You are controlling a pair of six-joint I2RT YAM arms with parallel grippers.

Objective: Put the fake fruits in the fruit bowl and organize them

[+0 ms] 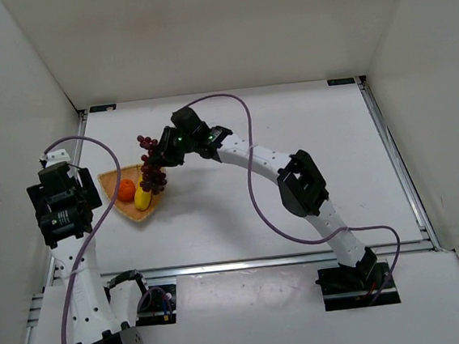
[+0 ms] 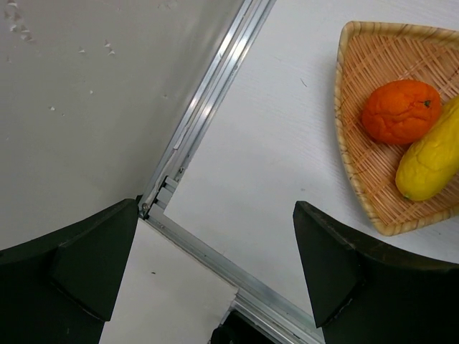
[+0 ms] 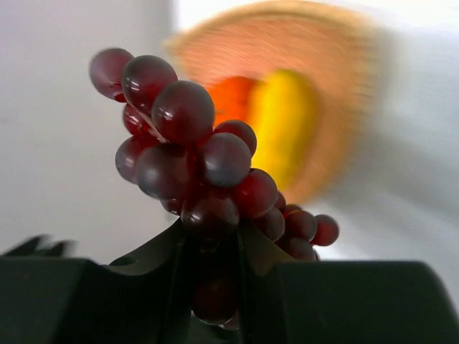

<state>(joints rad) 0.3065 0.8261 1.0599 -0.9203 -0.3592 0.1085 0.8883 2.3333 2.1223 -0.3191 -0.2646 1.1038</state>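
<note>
My right hand (image 1: 160,157) is clenched on the grapes (image 1: 153,168), its 2 dark fingers pinching the lower middle of the bunch in the right wrist view (image 3: 213,247). The grapes (image 3: 201,165) are dark purple-red, glossy and slightly see-through, about 15 round berries packed in a loose cluster, with a few sticking out at the upper left and lower right.

From above, the bunch sits at the right corner of the basket (image 1: 105,181), overlapping its rim. It hangs over the weave without touching it.

The basket is shallow, tan, woven wicker with 3 rounded corners, and it lies on the white table (image 1: 291,133) to the right of the left arm. Inside it are 2 fruits touching side by side: a round orange (image 1: 125,190) with a dimpled skin and a yellow oblong lemon (image 1: 143,197) to its right. The left wrist view shows both sharply, the orange (image 2: 400,111) beside the lemon (image 2: 430,161), near the basket rim (image 2: 344,143).

My left hand (image 1: 60,206) is released, fingers (image 2: 358,279) spread wide with nothing between them, over the table's left edge, apart from the basket.
</note>
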